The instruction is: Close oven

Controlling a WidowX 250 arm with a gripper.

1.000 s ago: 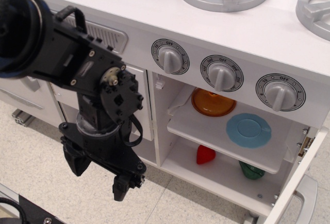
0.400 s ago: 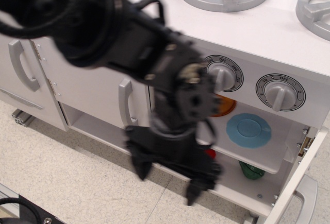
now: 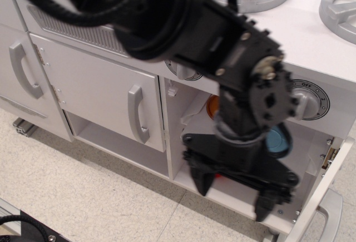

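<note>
**Pincer moving rightward across the front of the open oven, door not shut yet**

So the pincer (image 3: 231, 197) hangs right in front of the oven (image 3: 239, 142) cavity, fingers spread apart and holding nothing. It's a bit motion-blurred, but the two tips are clearly separated, one low left and one low right.

The oven is wide open. Its door (image 3: 320, 197) is swung out at the oven's lower right corner, seen nearly edge-on, with the silver-grey handle (image 3: 332, 211) poking out on the outer face. Inside the oven there's a white shelf (image 3: 222, 136) with something orange (image 3: 213, 105) at the back and a blue disc (image 3: 278, 141) peeking out from behind the arm; a red thing sits below, mostly hidden.

Handling-wise, I'd guess this is a light wooden or plastic toy door on small hinges, stiff, swings easily. No real need to grab it. Pushing on the outer face or the handle from the far side of the door should swing it closed. The handle looks smooth, so a grip might slip; a flat push seems safer. Going gently makes sense, since a light door could bounce back off the frame.

To the left of the oven is a smaller cabinet door (image 3: 105, 94) with a vertical handle, already shut.
</note>
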